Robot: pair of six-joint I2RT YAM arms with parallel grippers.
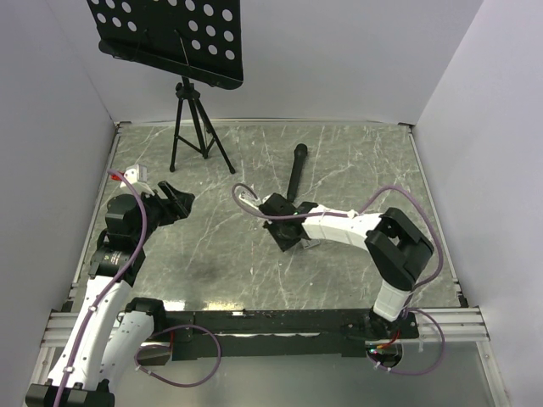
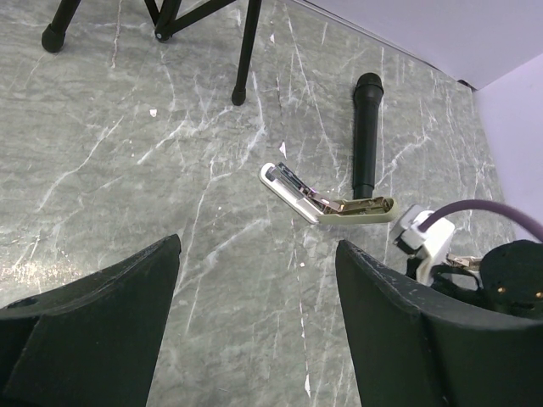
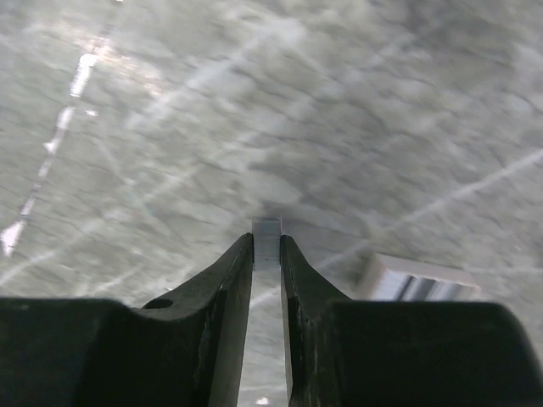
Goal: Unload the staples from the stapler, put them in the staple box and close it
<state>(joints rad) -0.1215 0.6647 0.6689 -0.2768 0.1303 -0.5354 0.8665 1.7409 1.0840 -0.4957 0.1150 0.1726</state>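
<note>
- Your right pincer (image 3: 267, 248) is nearly closed, its two fingertips nipping a small pale sliver. It looks to be the staple strip (image 3: 267, 231), though the blur makes that a judgement. It hangs low over bare desk (image 1: 356, 153) near the middle.
- The stapler (image 2: 352, 208) lies near the middle of the desk, swung open at its hinge, with the metal channel facing up. That is probably why the strip could be reached from above. In the right wrist view a small pale box sits just beside the pincer, not touching it.
- Your left pincer (image 2: 257, 254) is spread wide and empty, hovering toward the left edge and facing the stapler. It seems parked there to keep out of the way while it watches.
- The microphone (image 2: 366, 127) lies just behind the stapler, toward the far edge, and the music stand (image 1: 170, 34) occupies the far left corner. Neither one crowds the work.
- If that sliver is the whole strip, you have mostly the set-down left. Whether any staples remain in the channel cannot be told.
</note>
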